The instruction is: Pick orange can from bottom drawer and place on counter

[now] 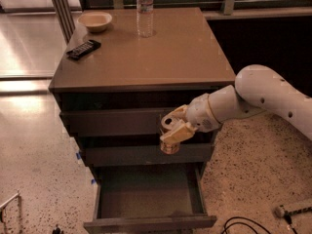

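Speckled floor (34,145), pale and glossy, left of the cabinet. Black remote (84,49), lying flat on the left part of the counter (165,52), near its left edge. Pale bowl (95,21), upright, at the counter's back left corner, just behind the remote and apart from it. Clear water bottle (145,11), upright, at the back of the counter near its middle, right of the bowl and apart from it. Counter: tan-brown flat top of the drawer cabinet, slightly glossy, its right half bare. Below it, three grey-brown drawers: top drawer (112,122) and middle drawer (126,155), each standing a little out from the cabinet; bottom drawer (146,224) pulled well out, its tray showing nothing inside. Orange can (168,147), off the drawer and off the counter, held in the air in front of the top and middle drawer fronts, above the open bottom drawer and below the counter's edge, its silver top tilted toward the camera. Gripper (171,133), cream-coloured, in front of the drawer fronts at the cabinet's right half, jaws clamped on the orange can. White arm (263,94), reaching in from the right edge, its elbow right of the counter's front right corner. Black cable (243,224), on the floor at lower right.
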### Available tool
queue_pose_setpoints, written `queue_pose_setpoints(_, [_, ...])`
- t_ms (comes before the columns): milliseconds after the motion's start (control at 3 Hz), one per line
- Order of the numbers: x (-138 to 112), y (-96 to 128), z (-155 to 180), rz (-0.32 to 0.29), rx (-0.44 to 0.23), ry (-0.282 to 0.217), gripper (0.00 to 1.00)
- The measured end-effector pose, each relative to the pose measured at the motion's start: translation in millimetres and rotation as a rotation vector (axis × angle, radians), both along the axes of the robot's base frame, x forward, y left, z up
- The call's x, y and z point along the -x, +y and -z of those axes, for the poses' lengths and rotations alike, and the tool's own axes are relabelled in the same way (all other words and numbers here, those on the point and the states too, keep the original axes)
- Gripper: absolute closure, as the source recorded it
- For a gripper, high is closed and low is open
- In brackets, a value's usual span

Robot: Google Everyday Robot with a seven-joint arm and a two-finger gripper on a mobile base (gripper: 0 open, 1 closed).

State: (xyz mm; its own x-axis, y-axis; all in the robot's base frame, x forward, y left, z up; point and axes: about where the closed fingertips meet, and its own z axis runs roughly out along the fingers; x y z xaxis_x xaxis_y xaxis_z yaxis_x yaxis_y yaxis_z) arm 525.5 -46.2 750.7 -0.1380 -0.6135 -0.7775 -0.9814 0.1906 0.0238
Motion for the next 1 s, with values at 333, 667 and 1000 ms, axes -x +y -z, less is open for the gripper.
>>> queue_pose_setpoints(333, [-3,1,-10,0.002,-0.014,0.008,1.00])
queue_pose_setpoints(667, [-16,11,-99,0.005,-0.034,-0.004,1.00])
queue_pose_setpoints(1000, [-30,17,-178,-0.003,-0.040,-0.061,1.00])
